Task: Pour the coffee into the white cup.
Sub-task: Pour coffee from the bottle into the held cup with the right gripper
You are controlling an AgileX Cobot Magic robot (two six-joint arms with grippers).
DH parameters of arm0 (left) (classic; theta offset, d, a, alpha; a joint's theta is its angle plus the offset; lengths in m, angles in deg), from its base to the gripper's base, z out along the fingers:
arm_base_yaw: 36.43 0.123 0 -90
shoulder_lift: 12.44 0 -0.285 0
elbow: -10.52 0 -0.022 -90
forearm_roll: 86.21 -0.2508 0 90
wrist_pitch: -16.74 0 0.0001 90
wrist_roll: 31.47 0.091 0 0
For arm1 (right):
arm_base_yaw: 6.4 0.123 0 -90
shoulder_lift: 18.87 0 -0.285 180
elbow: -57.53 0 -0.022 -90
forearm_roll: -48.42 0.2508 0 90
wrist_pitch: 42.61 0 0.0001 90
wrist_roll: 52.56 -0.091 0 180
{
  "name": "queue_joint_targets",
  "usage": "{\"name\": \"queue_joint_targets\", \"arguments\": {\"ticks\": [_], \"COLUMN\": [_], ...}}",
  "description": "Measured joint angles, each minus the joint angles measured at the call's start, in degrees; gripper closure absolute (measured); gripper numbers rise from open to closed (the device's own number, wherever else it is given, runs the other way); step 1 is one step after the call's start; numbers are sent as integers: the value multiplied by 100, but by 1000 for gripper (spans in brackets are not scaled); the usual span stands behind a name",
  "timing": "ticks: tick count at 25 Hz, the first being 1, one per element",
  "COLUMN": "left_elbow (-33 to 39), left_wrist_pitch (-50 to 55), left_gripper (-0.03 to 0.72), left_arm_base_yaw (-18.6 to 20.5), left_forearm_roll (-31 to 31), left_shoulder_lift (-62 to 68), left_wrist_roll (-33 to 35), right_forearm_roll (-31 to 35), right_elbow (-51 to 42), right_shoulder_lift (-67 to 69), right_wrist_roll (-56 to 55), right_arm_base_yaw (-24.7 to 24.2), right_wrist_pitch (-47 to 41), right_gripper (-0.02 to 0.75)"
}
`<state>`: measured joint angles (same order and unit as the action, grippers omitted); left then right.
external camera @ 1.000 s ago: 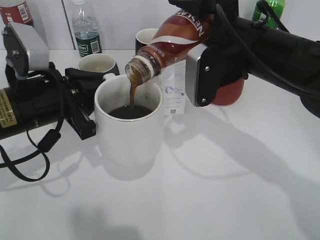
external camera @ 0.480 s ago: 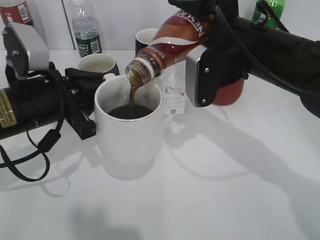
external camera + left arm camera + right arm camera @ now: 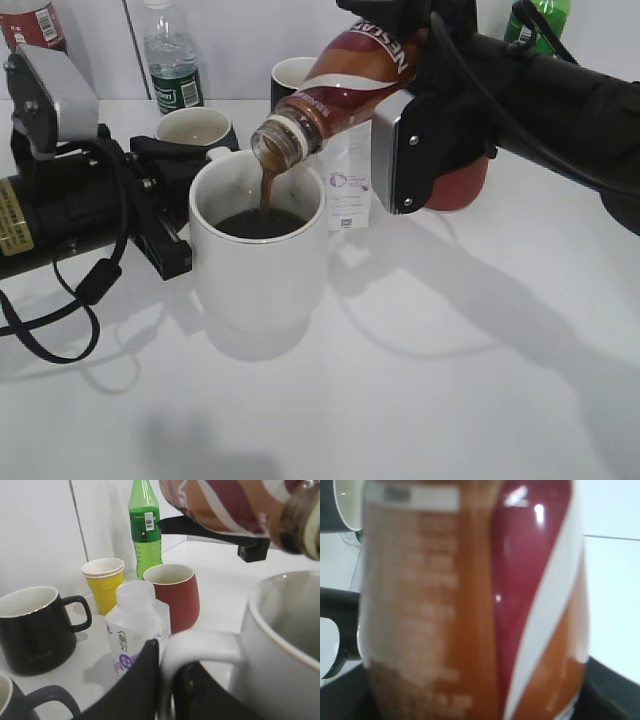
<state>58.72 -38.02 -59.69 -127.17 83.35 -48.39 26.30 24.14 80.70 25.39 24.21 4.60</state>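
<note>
The Nescafe coffee bottle [image 3: 345, 80] is tilted neck-down over the white cup [image 3: 258, 255], and a brown stream falls from its mouth into the dark liquid inside. My right gripper [image 3: 400, 45] is shut on the coffee bottle, whose label fills the right wrist view [image 3: 470, 600]. My left gripper [image 3: 165, 215] is shut on the white cup's handle [image 3: 200, 647]; its black fingers [image 3: 135, 690] close on it from both sides. The cup's rim [image 3: 265, 630] and the bottle [image 3: 235, 505] show in the left wrist view.
Behind the cup stand a small white carton-shaped bottle [image 3: 137, 625], a red mug [image 3: 172, 595], stacked yellow paper cups [image 3: 104, 582], a green soda bottle [image 3: 145, 527], black mugs [image 3: 32, 627] and a water bottle [image 3: 172, 60]. A cola bottle [image 3: 30, 25] stands far left.
The bottle and both grippers hold the same pose. The coffee stream keeps falling into the cup.
</note>
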Motion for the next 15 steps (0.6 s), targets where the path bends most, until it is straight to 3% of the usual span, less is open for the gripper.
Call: {"name": "queue_joint_targets", "arguments": {"ticks": [15], "left_elbow": [0], "left_wrist_pitch": [-57], "left_gripper": [634], "left_arm_base_yaw": [0], "left_forearm_roll": [198], "left_shoulder_lift": [0], "left_wrist_roll": [7], "right_forearm_roll": [212], "right_elbow": [6], "right_shoulder_lift": [0], "right_wrist_roll": [-532], "right_arm_base_yaw": [0], "right_wrist_pitch": [-68], "right_gripper": [211]}}
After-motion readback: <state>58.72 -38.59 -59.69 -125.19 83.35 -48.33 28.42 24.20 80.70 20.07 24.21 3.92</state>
